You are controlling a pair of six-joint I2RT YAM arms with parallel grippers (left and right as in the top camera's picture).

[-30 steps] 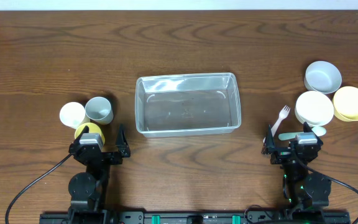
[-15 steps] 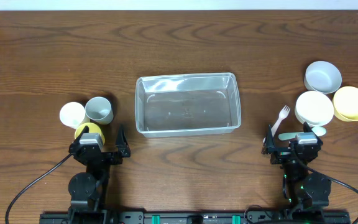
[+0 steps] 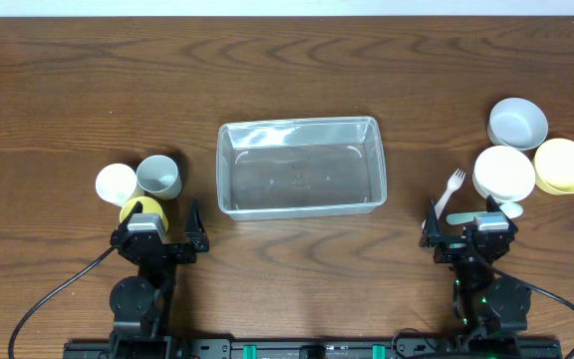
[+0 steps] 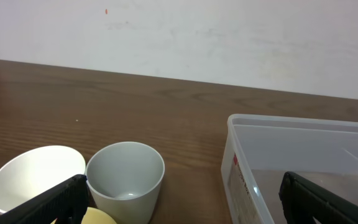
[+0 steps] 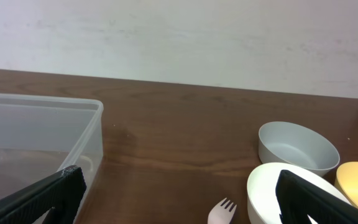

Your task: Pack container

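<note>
Container (image 3: 300, 170) sat dead center of the overhead frame on the surface (image 3: 68, 90).
Left jaws and right jaws, down at the bottom edge, were both spread wide with nothing in them; cups (image 3: 158, 176) at mid-left, bowls (image 3: 503, 172) and a fork (image 3: 452, 185) at mid-right.

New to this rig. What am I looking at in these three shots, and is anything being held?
Two robot arms sit at the near edge of a wooden table. The top-down picture comes from a fixed camera overhead. The other two come from a camera on each wrist, looking out between that arm's own fingers. In the middle lies a clear plastic container, empty. By the left gripper stand a white cup, a grey cup and a yellow cup. By the right gripper are a grey bowl, a white bowl, a yellow bowl and a white fork. Both grippers are open and hold nothing.
</note>
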